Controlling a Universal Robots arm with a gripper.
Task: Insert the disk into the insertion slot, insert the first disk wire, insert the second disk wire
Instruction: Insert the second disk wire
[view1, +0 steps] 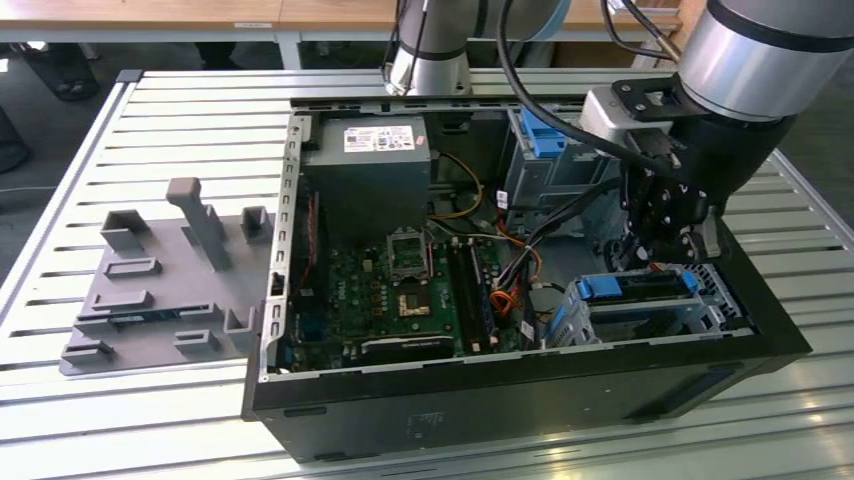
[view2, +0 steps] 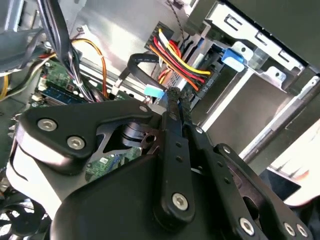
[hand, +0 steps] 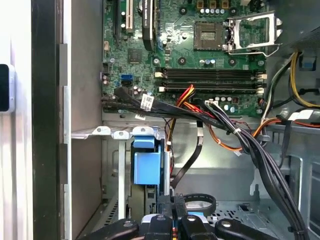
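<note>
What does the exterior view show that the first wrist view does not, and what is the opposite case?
Exterior view: the whole black computer case on a slatted table, a grey fixture plate beside the case toward the exterior view's left, and the power supply.
First wrist view: small blue sockets on the board.
Both: the processor socket and the end effector.
</note>
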